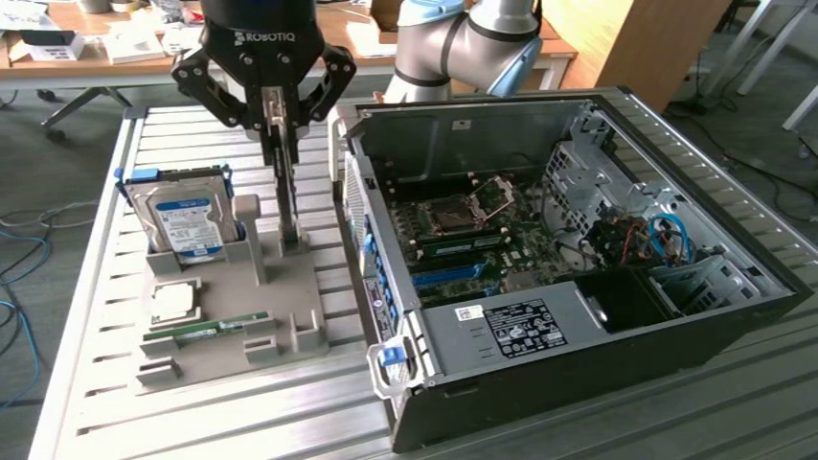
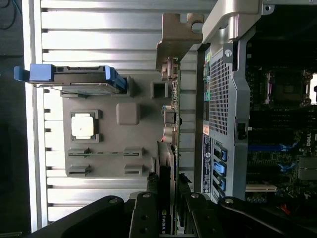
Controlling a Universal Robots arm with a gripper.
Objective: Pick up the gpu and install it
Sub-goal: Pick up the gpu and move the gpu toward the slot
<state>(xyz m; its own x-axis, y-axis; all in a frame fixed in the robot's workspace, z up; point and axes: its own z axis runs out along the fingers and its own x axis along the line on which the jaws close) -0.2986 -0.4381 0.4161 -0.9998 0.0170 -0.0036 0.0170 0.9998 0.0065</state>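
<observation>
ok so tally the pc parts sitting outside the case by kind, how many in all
hard drive: 1
processor chip: 1
memory stick: 1
gpu: 1, standing on edge with the gripper closed on it
total: 4

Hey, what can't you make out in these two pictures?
gpu faces: seen edge-on in both views, top edge covered by the tool's grip.
Hard drive label text: too small, exterior view.
Motherboard card slots: too small, exterior view.
Arm link joining the tool: cut off at the exterior view's top edge.
</observation>
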